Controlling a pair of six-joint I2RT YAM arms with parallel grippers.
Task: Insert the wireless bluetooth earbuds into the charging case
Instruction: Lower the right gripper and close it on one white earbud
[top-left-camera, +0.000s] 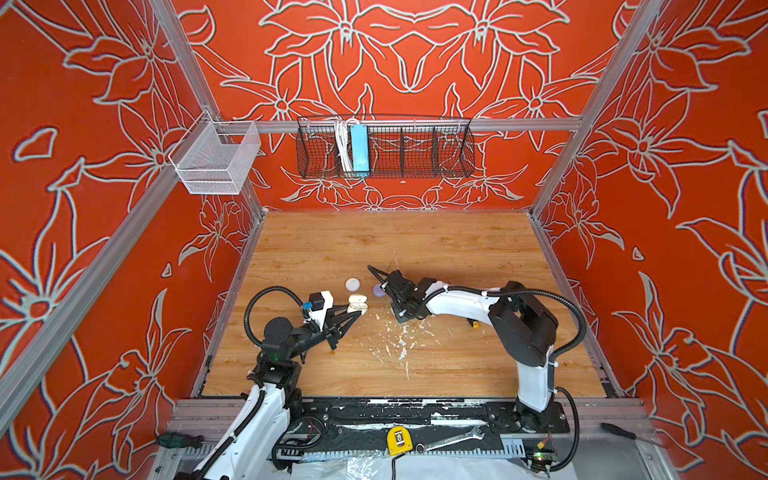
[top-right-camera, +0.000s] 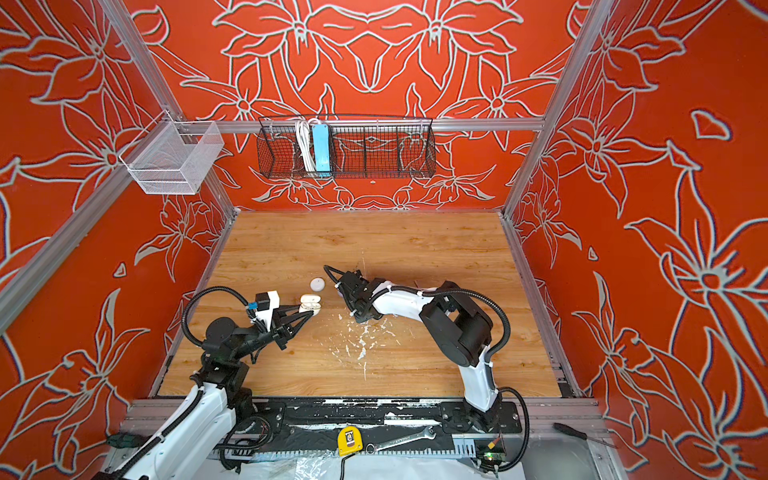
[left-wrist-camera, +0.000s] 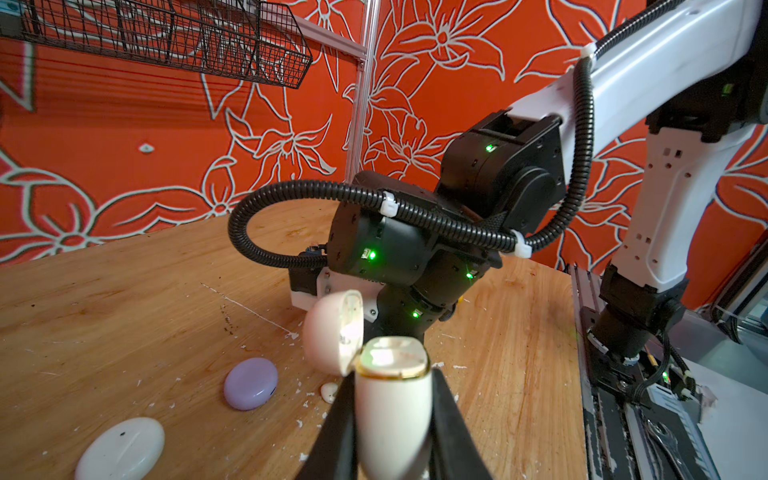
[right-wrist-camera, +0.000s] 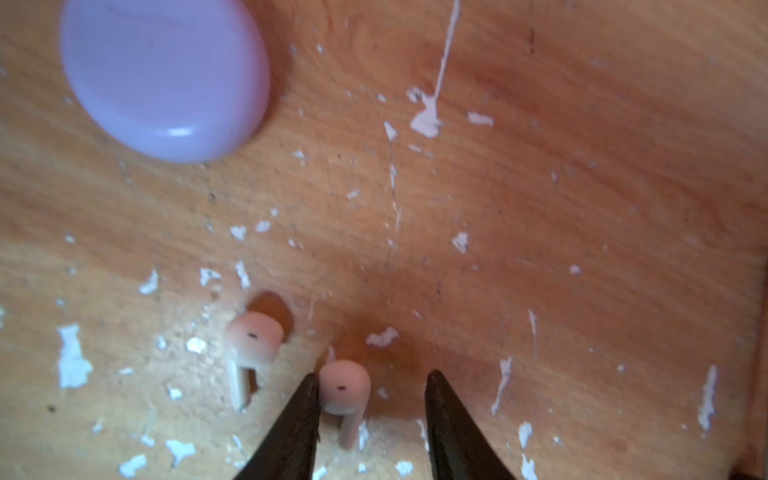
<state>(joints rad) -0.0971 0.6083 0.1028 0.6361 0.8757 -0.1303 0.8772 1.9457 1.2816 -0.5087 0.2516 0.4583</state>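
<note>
Left tool (left-wrist-camera: 392, 384) is clamping tight on the open cream case (left-wrist-camera: 392, 415), lid (left-wrist-camera: 332, 332) tipped back, likely steadying it for loading. Right tool (right-wrist-camera: 371, 374), at the case's three o'clock in both top views, is straddling one cream earbud (right-wrist-camera: 345, 386) on the tabletop (right-wrist-camera: 582, 208), jaws part-open, nothing gripped yet. I'm counting two earbuds, with the second earbud (right-wrist-camera: 254, 336) just beside. Three cases: lavender case (top-left-camera: 379, 289) at two o'clock, white case (top-left-camera: 352, 284) at twelve, both shut.

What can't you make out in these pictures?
Earbuds: not discernible in both top views, tiny and apparently under the right arm.
Right end effector: hidden beneath its wrist in both top views.
Open charging case interior: glare in the left wrist view.
Lavender case: blurred, cut by the right wrist view's edge.
White case: cut by the left wrist view's edge.
</note>
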